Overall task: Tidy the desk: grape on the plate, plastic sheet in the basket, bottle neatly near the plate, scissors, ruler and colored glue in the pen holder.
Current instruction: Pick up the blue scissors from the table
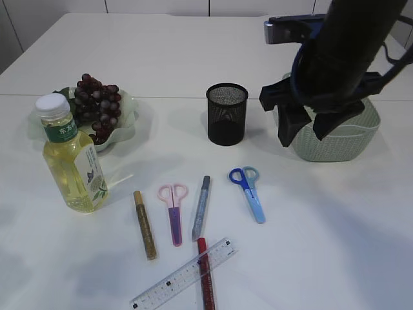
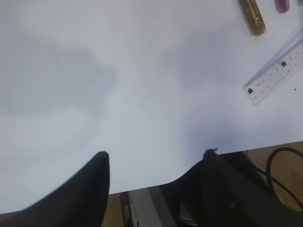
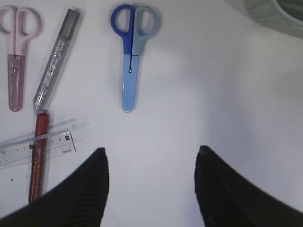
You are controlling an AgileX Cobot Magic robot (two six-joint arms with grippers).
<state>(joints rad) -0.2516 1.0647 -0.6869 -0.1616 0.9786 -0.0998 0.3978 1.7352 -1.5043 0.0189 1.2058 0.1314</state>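
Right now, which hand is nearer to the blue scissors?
The right hand. It hangs open high up and to one side of the blue scissors, beside the basket. The left hand hangs open over bare table at the near edge, past the ruler.

Slanted front view; wrists downward, sharing ruler (image 2: 277, 71).

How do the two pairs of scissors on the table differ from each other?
The blue scissors have one dark blue handle loop and one pale loop; the pink scissors have two pink loops. The blue scissors wear a light blue blade cover, the pink scissors a purple one. The blue scissors lie tilted, nearer the basket; the pink scissors lie almost straight, nearer the gold glue stick. Both are closed, flat on the table, loops toward the pen holder.
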